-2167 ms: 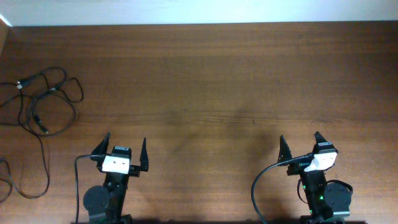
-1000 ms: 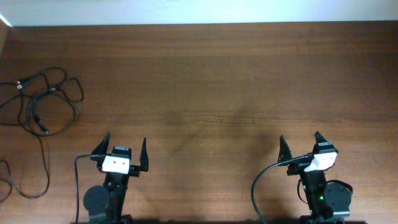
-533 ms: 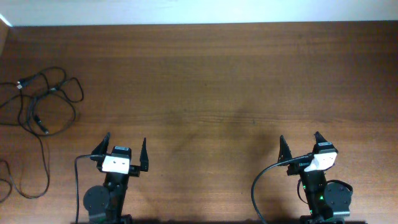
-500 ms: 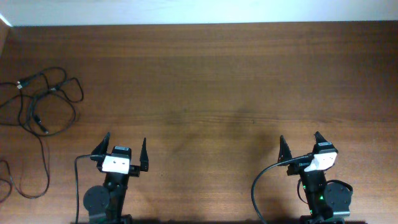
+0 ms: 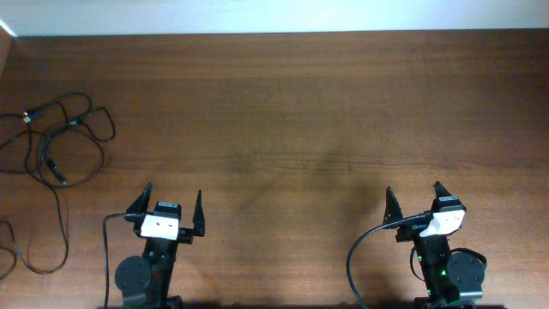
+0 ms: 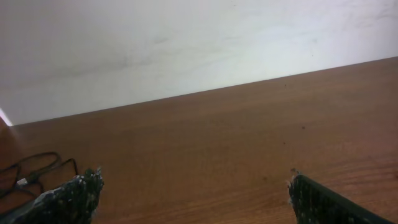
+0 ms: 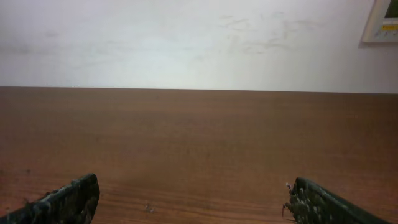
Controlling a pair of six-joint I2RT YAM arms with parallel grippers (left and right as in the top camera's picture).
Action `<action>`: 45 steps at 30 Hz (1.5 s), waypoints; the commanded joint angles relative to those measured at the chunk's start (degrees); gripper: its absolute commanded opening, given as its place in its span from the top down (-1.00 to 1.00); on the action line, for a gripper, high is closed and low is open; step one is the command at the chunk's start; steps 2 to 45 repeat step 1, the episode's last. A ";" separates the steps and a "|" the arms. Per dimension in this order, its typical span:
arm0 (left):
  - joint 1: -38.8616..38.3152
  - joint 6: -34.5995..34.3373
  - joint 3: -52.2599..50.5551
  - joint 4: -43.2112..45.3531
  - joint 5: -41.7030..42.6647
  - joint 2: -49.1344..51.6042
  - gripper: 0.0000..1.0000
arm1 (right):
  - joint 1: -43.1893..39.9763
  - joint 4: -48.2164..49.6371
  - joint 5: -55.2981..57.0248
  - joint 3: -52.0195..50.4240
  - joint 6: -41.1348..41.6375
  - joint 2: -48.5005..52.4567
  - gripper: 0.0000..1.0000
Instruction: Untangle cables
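The cables (image 5: 60, 142) are thin black cords lying in loose loops at the far left of the wooden table, with small plug ends; one strand trails down to the left edge (image 5: 34, 249). A bit of them shows at the lower left of the left wrist view (image 6: 31, 171). My left gripper (image 5: 171, 202) is open and empty near the front edge, to the right of the cables and apart from them. My right gripper (image 5: 413, 196) is open and empty at the front right, far from the cables.
The brown wooden table (image 5: 300, 112) runs to a white wall at the back (image 7: 186, 43). Thicker black arm cables hang by each arm base (image 5: 356, 257). A pale wall panel shows at the upper right of the right wrist view (image 7: 382, 22).
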 commanded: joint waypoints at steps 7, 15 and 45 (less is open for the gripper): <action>-0.17 0.70 -0.39 -0.04 -0.37 -0.50 -0.98 | -0.37 -0.26 -0.70 -0.28 -0.07 -0.50 -0.97; -0.17 0.70 -0.39 -0.04 -0.37 -0.50 -0.98 | -0.37 -0.26 -0.70 -0.28 -0.07 -0.50 -0.97; -0.17 0.70 -0.39 -0.04 -0.37 -0.50 -0.98 | -0.37 -0.26 -0.70 -0.28 -0.07 -0.50 -0.97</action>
